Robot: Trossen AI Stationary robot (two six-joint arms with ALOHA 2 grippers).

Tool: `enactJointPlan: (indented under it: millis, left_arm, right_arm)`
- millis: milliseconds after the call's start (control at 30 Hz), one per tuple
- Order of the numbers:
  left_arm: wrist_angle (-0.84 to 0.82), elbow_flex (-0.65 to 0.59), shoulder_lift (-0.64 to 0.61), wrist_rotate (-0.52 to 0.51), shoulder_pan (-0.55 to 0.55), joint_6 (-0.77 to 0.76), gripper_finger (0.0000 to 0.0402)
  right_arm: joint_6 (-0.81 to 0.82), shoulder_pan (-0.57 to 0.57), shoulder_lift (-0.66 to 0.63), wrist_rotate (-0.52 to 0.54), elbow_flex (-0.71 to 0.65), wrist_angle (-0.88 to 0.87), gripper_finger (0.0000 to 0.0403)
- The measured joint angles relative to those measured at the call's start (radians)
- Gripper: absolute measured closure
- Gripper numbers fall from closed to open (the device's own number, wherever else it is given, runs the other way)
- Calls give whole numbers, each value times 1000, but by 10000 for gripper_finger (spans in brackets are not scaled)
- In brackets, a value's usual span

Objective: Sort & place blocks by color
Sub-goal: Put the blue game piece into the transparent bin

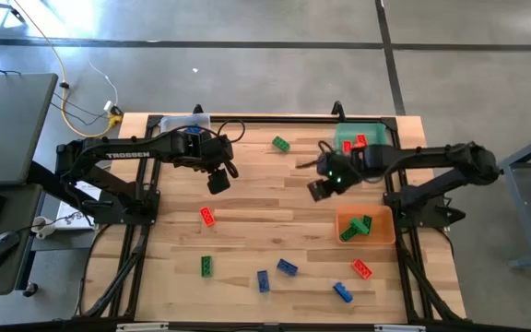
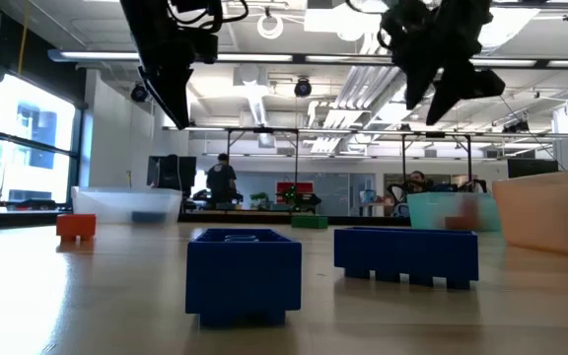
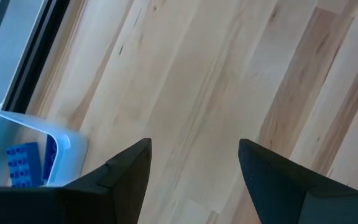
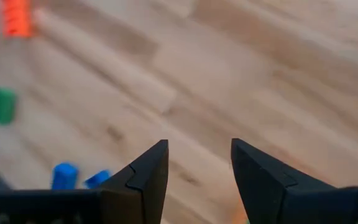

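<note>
The blocks (image 1: pixel 287 267) lay scattered over the surface (image 1: pixel 265 226), some already in bins. Both the left pincer (image 1: pixel 218 181) and right pincer (image 1: pixel 321 189) hung released, empty. Each brick looked light, rigid and slick (best pinched across its flat sides).

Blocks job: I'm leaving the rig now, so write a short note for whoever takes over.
Left pincer: open, empty, raised above the table's back left.
Right pincer: open, empty, raised near the teal bin.
Done: red blocks in the teal bin, green blocks in the orange bin, two blue blocks in the clear bin.
Left: loose blocks on the table: two red, two green, three blue.
</note>
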Motion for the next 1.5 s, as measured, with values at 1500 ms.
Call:
enactJointPlan:
  millis: [1500]
  left_arm:
    - [-40, 0, 0, 103, -40, -53, 172]
  right_arm:
    - [-44, 521, 423, 107, 48, 611, 160]
